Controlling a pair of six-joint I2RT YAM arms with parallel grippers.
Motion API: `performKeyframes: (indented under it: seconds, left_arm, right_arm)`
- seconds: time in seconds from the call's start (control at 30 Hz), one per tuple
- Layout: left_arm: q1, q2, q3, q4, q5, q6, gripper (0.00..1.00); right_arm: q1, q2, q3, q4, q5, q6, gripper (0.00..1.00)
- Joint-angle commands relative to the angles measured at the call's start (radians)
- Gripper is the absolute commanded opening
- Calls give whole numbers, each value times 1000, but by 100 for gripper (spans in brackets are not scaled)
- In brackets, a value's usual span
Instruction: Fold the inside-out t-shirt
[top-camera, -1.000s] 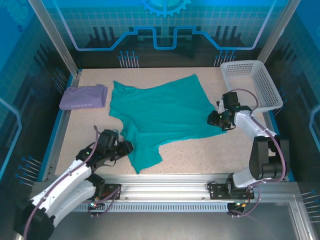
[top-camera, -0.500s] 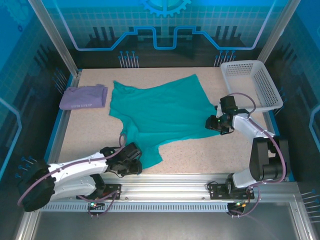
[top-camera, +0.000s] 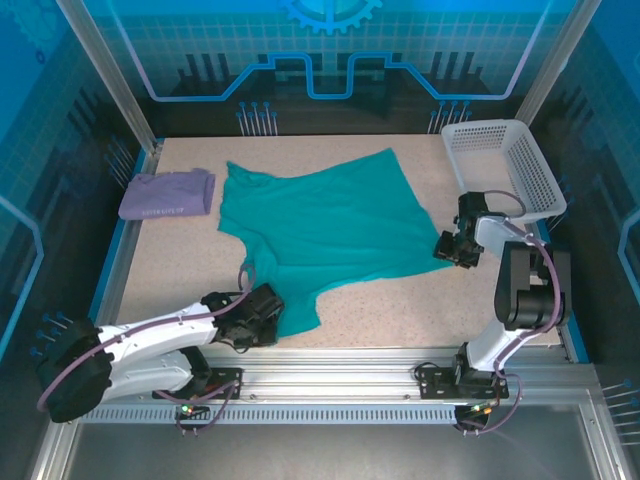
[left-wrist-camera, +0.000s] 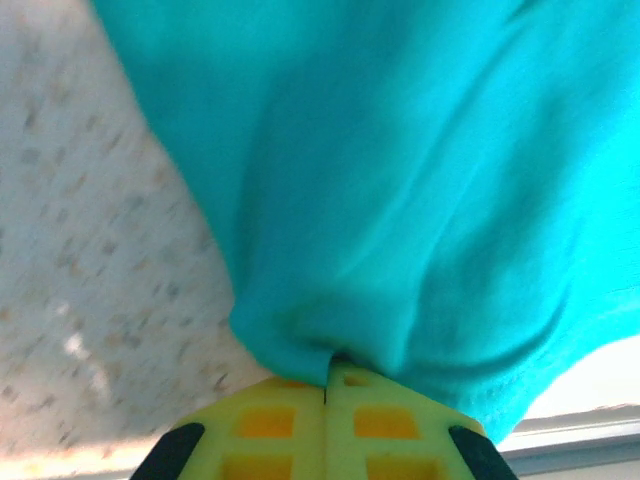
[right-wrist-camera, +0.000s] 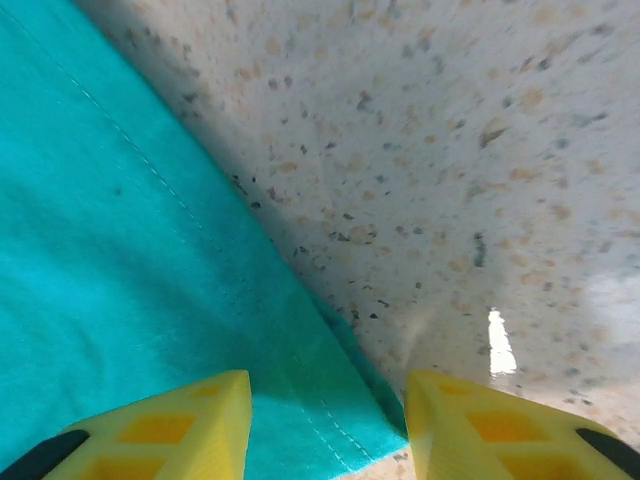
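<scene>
Teal t-shirt (top-camera: 320, 235) spread flat — purple garment (top-camera: 167, 193) left, basket (top-camera: 505, 165) right

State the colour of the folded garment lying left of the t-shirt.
Lavender purple; the garment shows best in the top external view.

White shells, black joints and lilac cables (top-camera: 497, 192) clothe the left arm (top-camera: 150, 338) at seven o'clock and the right arm (top-camera: 522, 298) at four o'clock; the fingers (right-wrist-camera: 175, 425) are lime-yellow with orange recesses
</scene>
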Motion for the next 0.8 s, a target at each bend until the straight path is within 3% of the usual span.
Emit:
performKeyframes:
  seconds: [0.0,0.1,0.23,0.4,0.53,0.77]
  left_arm:
    - [35,-39,14,64,-21,38,0]
    - [65,-74,34,25,-35,60,0]
    - [113,-185,97,-75,-100,106,0]
    - [165,-374,313,-193,-339,254,0]
    - [165,-433,598,-152,-553,463,0]
    - [166,-347,1141,-44,-566,741,0]
  right_arm:
    - [3,30,15,-34,-27,-9,37]
    - [11,12,12,-37,-40,-13,17]
    - [14,-132,-10,-24,-81,-10,0]
    - [12,-398,39,-76,-119,-1,0]
    - [3,-589,182,-161,-134,10,0]
    - [-6,-756,615,-344,-110,5,0]
